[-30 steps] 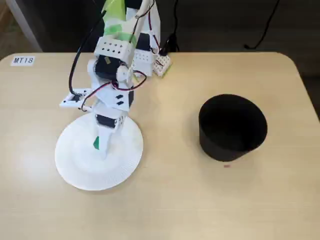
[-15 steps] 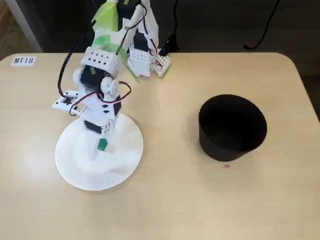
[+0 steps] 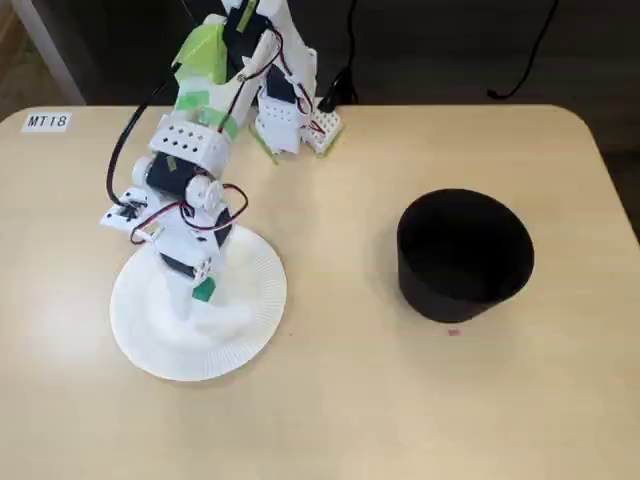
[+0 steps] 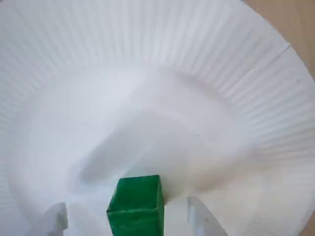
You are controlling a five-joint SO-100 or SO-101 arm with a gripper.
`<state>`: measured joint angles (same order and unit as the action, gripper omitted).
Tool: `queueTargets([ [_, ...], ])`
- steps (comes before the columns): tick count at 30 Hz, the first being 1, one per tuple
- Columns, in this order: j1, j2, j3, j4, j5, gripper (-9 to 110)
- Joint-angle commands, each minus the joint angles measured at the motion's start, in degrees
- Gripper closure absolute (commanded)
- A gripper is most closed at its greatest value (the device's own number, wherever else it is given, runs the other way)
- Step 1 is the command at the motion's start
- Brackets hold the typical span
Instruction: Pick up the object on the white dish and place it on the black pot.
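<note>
A small green cube rests on the white paper dish. In the wrist view my gripper is down over the dish with the cube between its white fingers. The right finger is clear of the cube. The left finger stands apart from it with a gap, so the jaws are open around the cube. In the fixed view the gripper points down onto the dish at the left, and the cube shows at its tip. The black pot stands at the right, empty.
The arm's base with wires stands at the table's back. A label reading MT18 is at the back left corner. Bare tan tabletop lies between dish and pot.
</note>
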<state>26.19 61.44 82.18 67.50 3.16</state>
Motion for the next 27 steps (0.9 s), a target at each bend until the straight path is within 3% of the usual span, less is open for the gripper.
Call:
queueTargets([
  [1,0.1,0.2,-3.0,0.1,-0.6,70],
  [12,-0.3,-1.1,-4.1,-0.8,-0.3,79],
  [18,-0.3,-1.7,-5.3,-1.1,1.1,101],
  [27,-0.9,-1.5,-8.2,-0.4,0.6,101],
])
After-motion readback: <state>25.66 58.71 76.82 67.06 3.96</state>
